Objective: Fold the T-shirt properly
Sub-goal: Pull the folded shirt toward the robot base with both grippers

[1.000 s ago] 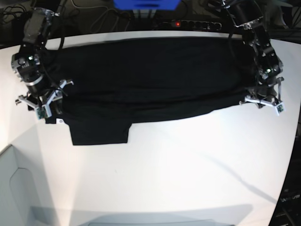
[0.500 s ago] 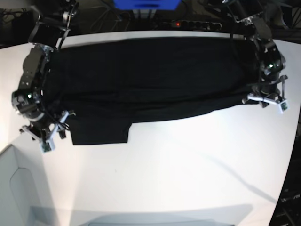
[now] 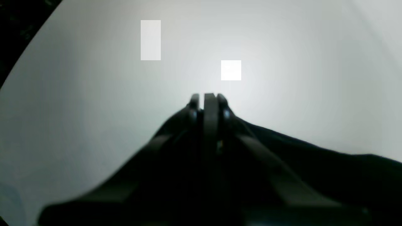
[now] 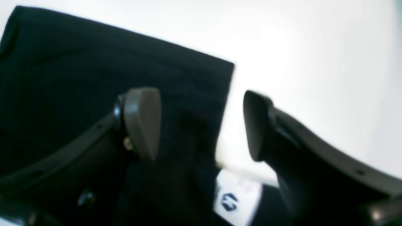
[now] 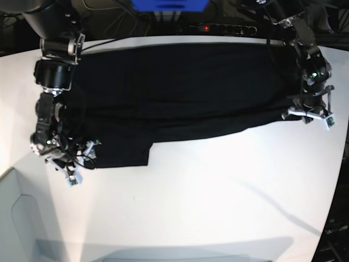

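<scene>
The black T-shirt lies spread wide across the far half of the white table, with one sleeve sticking out toward the front left. My right gripper is at that sleeve's left end and stands open. In the right wrist view its fingers straddle the sleeve's edge, just above the cloth, and a small white tag shows below. At the shirt's right end, my left gripper is shut on the cloth. In the left wrist view its fingertips are pressed together, with black cloth trailing off to the right.
Behind the table are a power strip with a red light, cables and a blue box. A grey surface sits at the front left corner. The table's curved edge runs down the right side.
My right arm has moved down the shirt's left edge toward the front, to the sleeve, and its jaws have opened wide. My left gripper has stayed shut at the right end.
</scene>
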`<state>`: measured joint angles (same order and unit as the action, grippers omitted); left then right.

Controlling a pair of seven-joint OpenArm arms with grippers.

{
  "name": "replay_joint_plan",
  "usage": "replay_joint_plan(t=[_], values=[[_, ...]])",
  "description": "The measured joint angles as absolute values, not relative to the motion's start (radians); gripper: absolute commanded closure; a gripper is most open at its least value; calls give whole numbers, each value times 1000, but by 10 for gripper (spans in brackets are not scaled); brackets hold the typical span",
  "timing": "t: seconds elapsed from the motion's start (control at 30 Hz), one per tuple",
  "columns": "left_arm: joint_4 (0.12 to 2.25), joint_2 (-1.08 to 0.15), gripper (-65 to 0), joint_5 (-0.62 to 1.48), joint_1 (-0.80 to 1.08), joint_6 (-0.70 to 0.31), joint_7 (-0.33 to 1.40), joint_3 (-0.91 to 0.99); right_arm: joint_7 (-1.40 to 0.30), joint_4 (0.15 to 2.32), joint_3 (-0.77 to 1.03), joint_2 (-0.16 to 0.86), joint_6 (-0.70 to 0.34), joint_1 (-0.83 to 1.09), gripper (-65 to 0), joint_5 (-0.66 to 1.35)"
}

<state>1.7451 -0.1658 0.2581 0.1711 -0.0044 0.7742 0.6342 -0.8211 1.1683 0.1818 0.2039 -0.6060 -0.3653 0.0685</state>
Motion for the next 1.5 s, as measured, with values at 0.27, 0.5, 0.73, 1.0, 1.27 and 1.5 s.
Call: replay_joint_plan(t=[0.27, 0.5, 0.73, 1.0, 1.27, 1.5], values=[[1745, -166, 0, 258, 171, -4, 775, 634, -750, 1065, 186, 236, -605, -366, -419, 72], [1745, -166, 0, 258, 170, -4, 775, 634, -722, 1071, 183, 236, -604, -340, -369, 76], [1745, -166, 0, 257, 169, -4, 774, 634, -730, 1177, 183, 213, -605, -266, -96, 80], [1745, -165, 0, 256, 167, -4, 775, 634, -779, 1394, 184, 202, -606, -168, 0, 70], [1746, -170, 0, 256, 167, -4, 774, 634, -783, 1728, 185, 202, -606, -53, 0, 67], [1787, -174, 0, 255, 171, -4, 775, 634, -786, 1963, 288, 202, -607, 99, 0, 75]])
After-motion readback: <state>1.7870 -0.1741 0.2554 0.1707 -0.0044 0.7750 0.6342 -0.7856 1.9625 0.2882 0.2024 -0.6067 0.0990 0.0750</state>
